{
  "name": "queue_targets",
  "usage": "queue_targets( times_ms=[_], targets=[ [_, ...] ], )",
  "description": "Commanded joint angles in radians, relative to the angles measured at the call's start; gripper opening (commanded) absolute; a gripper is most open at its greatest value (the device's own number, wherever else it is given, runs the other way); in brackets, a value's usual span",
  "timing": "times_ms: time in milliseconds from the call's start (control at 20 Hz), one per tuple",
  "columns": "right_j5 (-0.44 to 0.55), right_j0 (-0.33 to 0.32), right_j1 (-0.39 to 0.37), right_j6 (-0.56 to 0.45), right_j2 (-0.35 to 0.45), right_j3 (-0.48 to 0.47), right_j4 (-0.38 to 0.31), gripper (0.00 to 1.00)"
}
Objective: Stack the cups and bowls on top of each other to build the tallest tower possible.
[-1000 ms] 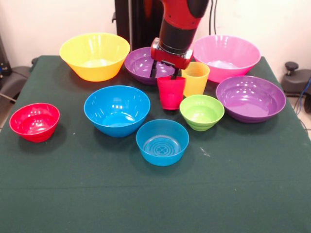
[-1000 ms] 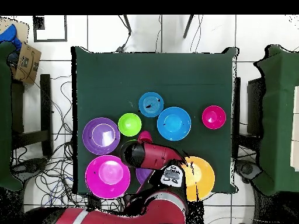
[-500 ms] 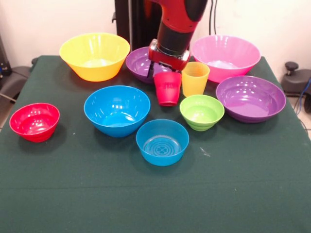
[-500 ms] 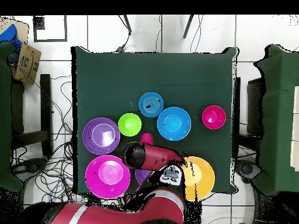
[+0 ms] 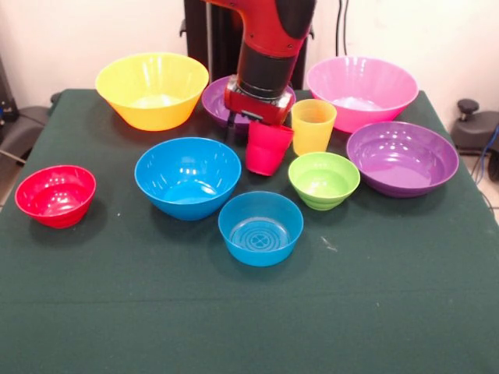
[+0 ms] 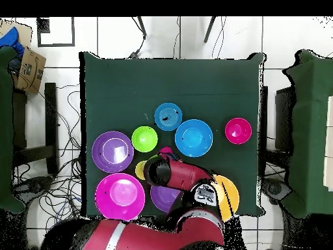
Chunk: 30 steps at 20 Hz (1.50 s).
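1. Eight bowls sit on the green table, and no tower is built.
2. The gripper is open at the rim of the red cup.
3. The red cup is tilted and rests on the table. It is between the medium blue bowl and the yellow cup.
4. The yellow cup stands upright on the table, just beside the red cup.
5. In the front view the small blue bowl is nearest the camera, just in front of the red cup.
6. The lime green bowl sits near the small blue bowl, just in front of the yellow cup.
7. The small red bowl sits alone at the left side, well apart from the cups.
8. The big yellow bowl and the big pink bowl are at the far side of the table.
9. One purple bowl is at the right, near the pink bowl. The other purple bowl is partly hidden behind the arm.
10. From above, the arm covers most of the red cup and part of the yellow bowl.
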Motion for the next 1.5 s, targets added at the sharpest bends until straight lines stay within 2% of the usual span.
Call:
queue_targets(
  times_ms=[50, 300, 750, 800, 1100, 1500],
  targets=[
    [-0.054, -0.071, -0.027, 0.17, 0.213, 0.052, 0.015, 1.0],
    [-0.023, -0.122, -0.056, 0.163, 0.281, 0.072, 0.02, 1.0],
    [0.026, -0.146, -0.065, 0.152, 0.305, 0.069, 0.027, 1.0],
    [0.038, -0.143, -0.066, 0.154, 0.299, 0.067, 0.03, 0.0],
    [0.082, -0.084, -0.06, 0.169, 0.222, 0.04, 0.05, 0.0],
    [0.116, -0.08, -0.073, 0.149, 0.214, 0.023, 0.046, 0.0]
  ],
)
